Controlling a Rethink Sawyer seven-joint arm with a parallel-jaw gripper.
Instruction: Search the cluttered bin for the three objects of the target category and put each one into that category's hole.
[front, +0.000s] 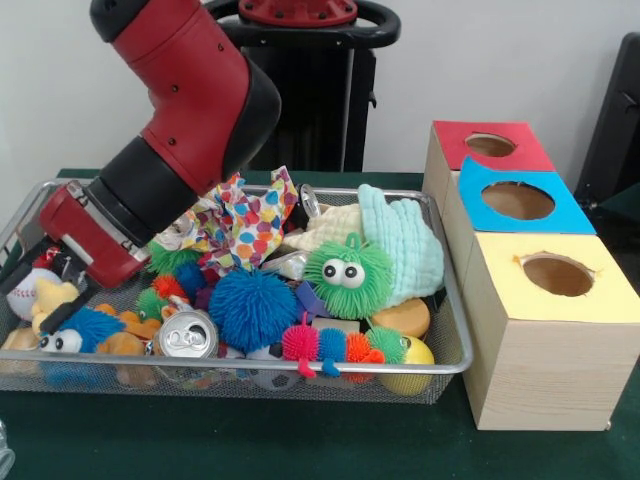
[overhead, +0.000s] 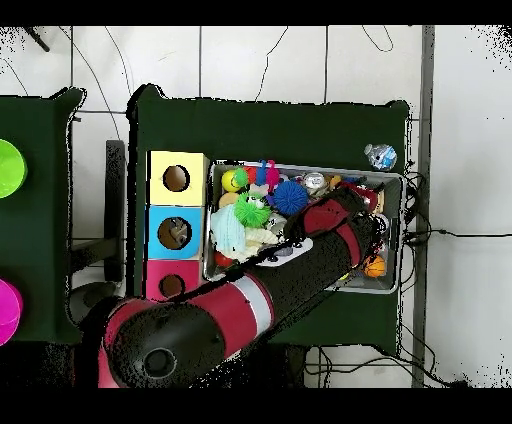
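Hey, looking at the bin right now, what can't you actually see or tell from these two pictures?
- Claw: front view, open or shut unclear, toys crowd its tips; overhead, the arm covers it.
- Bin contents under the arm: hidden overhead.
- Hole interiors of the boxes: only the upper walls show in the front view.
- Soda can label: faces away.

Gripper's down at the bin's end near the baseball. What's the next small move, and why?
Probably lift the gripper slightly clear of the pile before choosing a target. It sits low in the wire bin, its tips just over a baseball and plush toys, so whether it holds anything can't be seen; the three-hole box lies at the opposite end.
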